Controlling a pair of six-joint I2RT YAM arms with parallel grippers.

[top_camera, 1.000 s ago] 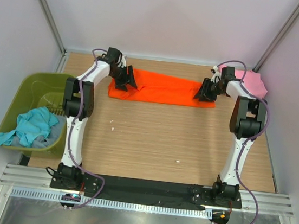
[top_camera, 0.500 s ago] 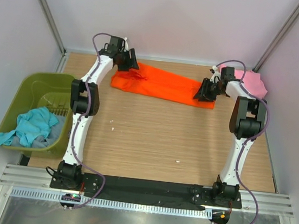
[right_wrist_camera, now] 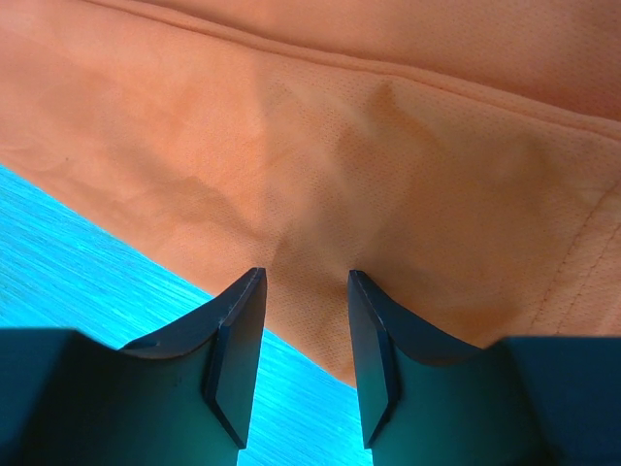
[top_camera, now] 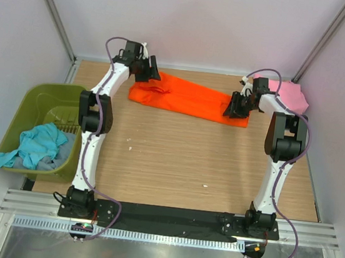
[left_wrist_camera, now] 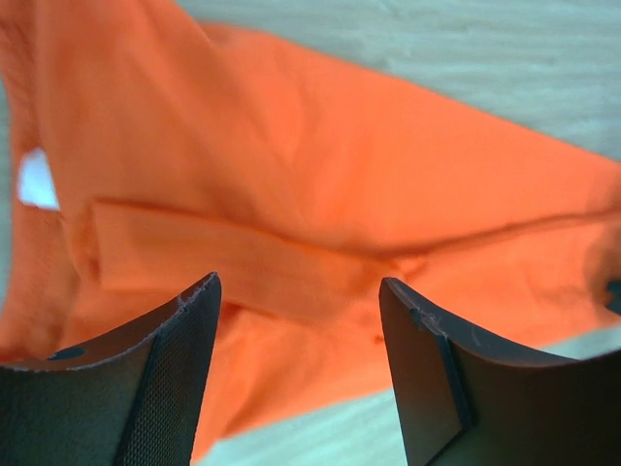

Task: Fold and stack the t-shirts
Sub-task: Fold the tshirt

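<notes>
At least four shirts in all. One orange shirt (top_camera: pixel 188 99) lies stretched out along the far side of the surface (top_camera: pixel 175 161), between the two arms. The left fingers (left_wrist_camera: pixel 165 388) are spread wide over its left end, released. The right fingers (right_wrist_camera: pixel 233 349) stand apart over its right edge, gripping nothing. One pink shirt (top_camera: pixel 293 95) sits in the far right corner. One teal shirt (top_camera: pixel 35 145) drapes over the rim of the single green tub (top_camera: pixel 35 96).
</notes>
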